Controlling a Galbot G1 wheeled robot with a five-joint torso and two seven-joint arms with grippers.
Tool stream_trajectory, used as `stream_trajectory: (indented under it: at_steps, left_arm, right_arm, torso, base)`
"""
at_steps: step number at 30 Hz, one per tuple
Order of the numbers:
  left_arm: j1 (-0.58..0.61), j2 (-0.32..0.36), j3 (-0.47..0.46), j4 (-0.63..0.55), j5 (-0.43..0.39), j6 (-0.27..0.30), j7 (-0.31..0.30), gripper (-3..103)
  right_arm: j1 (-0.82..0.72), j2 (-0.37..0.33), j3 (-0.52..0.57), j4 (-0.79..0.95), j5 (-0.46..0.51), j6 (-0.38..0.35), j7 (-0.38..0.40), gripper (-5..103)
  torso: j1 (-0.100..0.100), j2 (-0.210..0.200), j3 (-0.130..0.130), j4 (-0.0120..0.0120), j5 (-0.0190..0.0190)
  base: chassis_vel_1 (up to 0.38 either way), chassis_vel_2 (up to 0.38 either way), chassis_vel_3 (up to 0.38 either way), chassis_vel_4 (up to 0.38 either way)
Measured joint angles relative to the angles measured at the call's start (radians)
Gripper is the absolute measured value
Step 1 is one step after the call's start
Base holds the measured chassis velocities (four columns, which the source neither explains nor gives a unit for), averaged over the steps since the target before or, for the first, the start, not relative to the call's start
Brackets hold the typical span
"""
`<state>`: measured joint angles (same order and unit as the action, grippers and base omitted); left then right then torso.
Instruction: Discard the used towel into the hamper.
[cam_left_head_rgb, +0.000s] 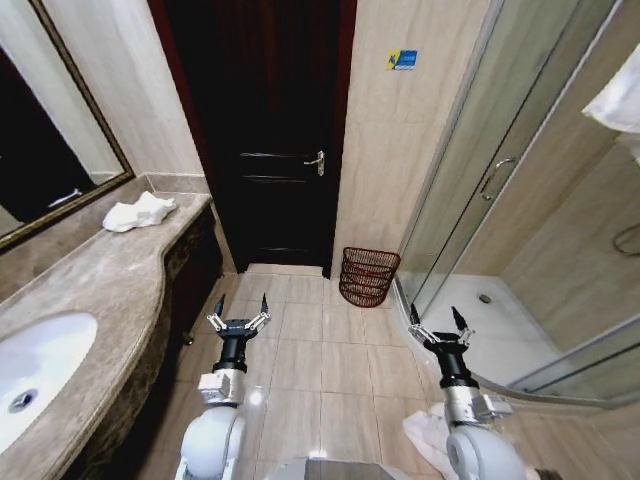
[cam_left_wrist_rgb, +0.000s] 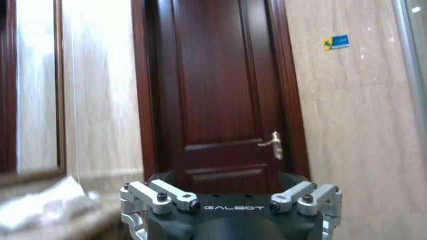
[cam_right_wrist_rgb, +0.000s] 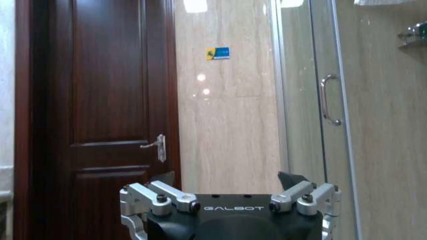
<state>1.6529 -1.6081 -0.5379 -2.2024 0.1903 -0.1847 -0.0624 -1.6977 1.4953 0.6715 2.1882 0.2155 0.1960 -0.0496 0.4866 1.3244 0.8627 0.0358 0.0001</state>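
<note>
End effectors (cam_left_head_rgb: 240, 311) apart—hamper (cam_left_head_rgb: 369, 276) beyond

Reddish-brown wire hamper (cam_left_head_rgb: 369, 276), white towel (cam_left_head_rgb: 139, 212), veined brown countertop (cam_left_head_rgb: 90, 275), dark wood door (cam_left_head_rgb: 262, 130), beige tiles (cam_left_head_rgb: 320, 370).

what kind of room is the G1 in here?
A bathroom, likely in a hotel. A marble vanity counter with an inset white sink runs along the robot's left, a glass shower enclosure stands on its right, and a wire hamper sits by the dark wooden door.
</note>
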Motion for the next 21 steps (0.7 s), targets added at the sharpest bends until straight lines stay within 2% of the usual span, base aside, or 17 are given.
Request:
stream_trajectory:
  at_steps: [3,9,12,13,15,16,19,21]
  left_arm:
    - [-0.023,0.000,-0.023,0.016,0.093,-0.066,0.003,100]
    - [-0.012,0.000,-0.010,0.001,0.083,-0.065,0.013,100]
    - [0.034,0.000,0.017,-0.044,0.002,0.033,0.019,100]
    - [0.034,0.000,0.017,-0.044,0.002,0.033,0.019,100]
    - [0.057,0.000,0.031,-0.078,-0.111,0.126,0.026,100]
    - [0.062,0.000,0.032,-0.088,-0.139,0.149,0.029,100]
    - [0.065,0.000,0.030,-0.104,-0.181,0.181,0.039,100]
    - [0.064,0.000,0.028,-0.106,-0.184,0.183,0.040,100]
  right_arm:
    - [-0.001,0.000,0.000,0.004,0.002,0.000,0.005,100]
    - [-0.002,-0.002,0.000,0.007,-0.001,-0.001,0.003,100]
    - [-0.001,-0.003,-0.002,0.004,-0.011,-0.001,0.006,100]
    - [-0.001,-0.003,-0.002,0.004,-0.011,-0.001,0.006,100]
    - [0.000,-0.004,-0.002,0.000,-0.020,0.000,0.007,100]
    - [0.000,-0.004,-0.002,0.000,-0.021,0.000,0.007,100]
    - [0.001,-0.003,-0.003,0.000,-0.022,-0.003,0.007,100]
    - [0.002,-0.003,-0.004,0.000,-0.022,-0.005,0.007,100]
  torso:
    - [0.000,0.000,0.000,-0.0002,-0.0001]
    - [0.000,0.000,0.000,-0.0007,0.0000]
    - [0.000,0.000,0.000,0.0000,0.0001]
    - [0.000,0.000,0.000,0.0000,0.0001]
    - [0.000,0.000,0.000,-0.0002,-0.0002]
    - [0.000,0.000,0.000,-0.0002,-0.0002]
    - [0.000,0.000,0.000,-0.0003,0.0000]
    - [0.000,0.000,0.000,-0.0003,-0.0001]
  base:
    - [-0.147,0.163,0.150,-0.165]
    - [-0.142,0.125,0.131,-0.148]
    - [-0.125,0.135,0.133,-0.119]
    - [-0.109,0.138,0.138,-0.111]
    - [-0.111,0.136,0.148,-0.118]
    - [-0.114,0.118,0.101,-0.125]
    - [-0.102,0.100,0.087,-0.093]
    - [-0.078,0.037,0.049,-0.057]
